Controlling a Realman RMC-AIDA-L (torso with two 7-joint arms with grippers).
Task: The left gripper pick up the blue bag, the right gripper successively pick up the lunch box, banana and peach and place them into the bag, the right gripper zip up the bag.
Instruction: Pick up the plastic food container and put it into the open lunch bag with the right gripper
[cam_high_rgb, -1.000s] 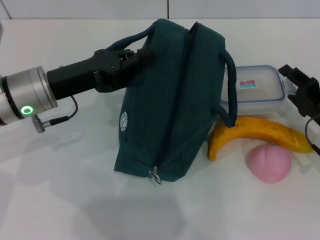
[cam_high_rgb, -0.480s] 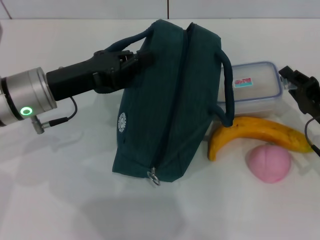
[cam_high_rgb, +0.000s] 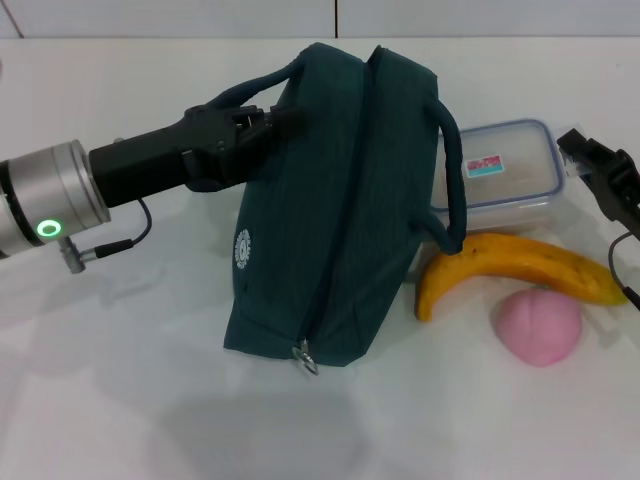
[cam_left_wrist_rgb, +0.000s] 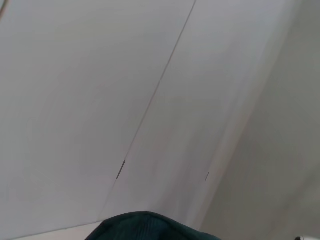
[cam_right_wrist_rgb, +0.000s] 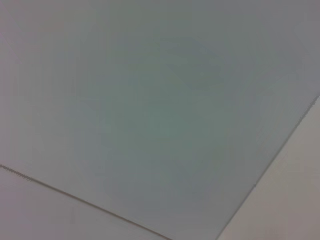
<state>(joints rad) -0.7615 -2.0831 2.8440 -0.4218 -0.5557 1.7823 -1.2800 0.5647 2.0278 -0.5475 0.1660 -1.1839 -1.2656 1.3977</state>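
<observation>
On the white table (cam_high_rgb: 130, 400) I see the blue bag (cam_high_rgb: 340, 210) upright, my left gripper (cam_high_rgb: 262, 122) clamped on its near handle. Right of the bag lie the lunch box (cam_high_rgb: 500, 175), banana (cam_high_rgb: 520, 262) and peach (cam_high_rgb: 538, 326); my right gripper (cam_high_rgb: 600, 170) is at the lunch box's right edge, its jaws nearly shut and closing.

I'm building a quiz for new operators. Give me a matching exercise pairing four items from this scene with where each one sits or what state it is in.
Things:
1. blue bag
2. lunch box
3. banana
4. peach

Descriptions:
A. on the table nearest the camera, just in front of the yellow fruit
B. farthest back, lid on, partly hidden by a handle
C. gripped at a handle by the left gripper
D. curved, lying between the clear container and the pink fruit

Pairs: 1-C, 2-B, 3-D, 4-A
</observation>
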